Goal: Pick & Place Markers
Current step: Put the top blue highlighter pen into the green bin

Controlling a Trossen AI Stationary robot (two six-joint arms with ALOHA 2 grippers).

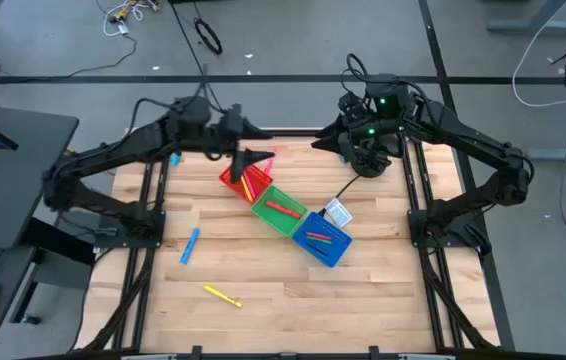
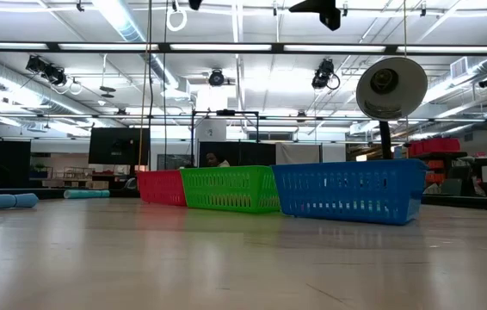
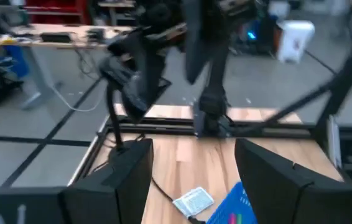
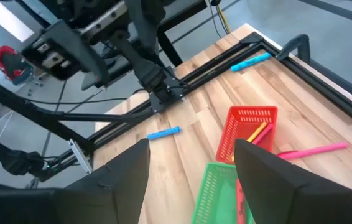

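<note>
Seen from above, a pale wooden plank table (image 1: 293, 290) carries everything. Toward eight o'clock from its centre, a thin blue marker (image 1: 190, 245) lies alone on the wood. Below it, near seven o'clock, lies a thin yellow marker (image 1: 222, 296). At ten o'clock, close to the table's far left corner, a second blue marker (image 1: 174, 159) shows beside the left arm.

The left claw (image 1: 255, 157) hangs above the far end of a red square plastic basket (image 1: 235, 184), its two dark fingers parted with nothing between them. A pink marker (image 4: 313, 150) lies on the wood just beside that basket. Yellow and red markers lie inside it.

Three baskets stand touching in a diagonal row through the centre. After the red comes a green plastic basket (image 1: 266, 213) holding a red marker (image 1: 283, 208). A blue plastic basket (image 1: 335, 255) at four o'clock holds several coloured markers. A small white card (image 1: 337, 212) lies just beside the blue basket.

At one o'clock, the right claw (image 1: 371, 160) hovers over the far edge, fingers spread wide and empty.
</note>
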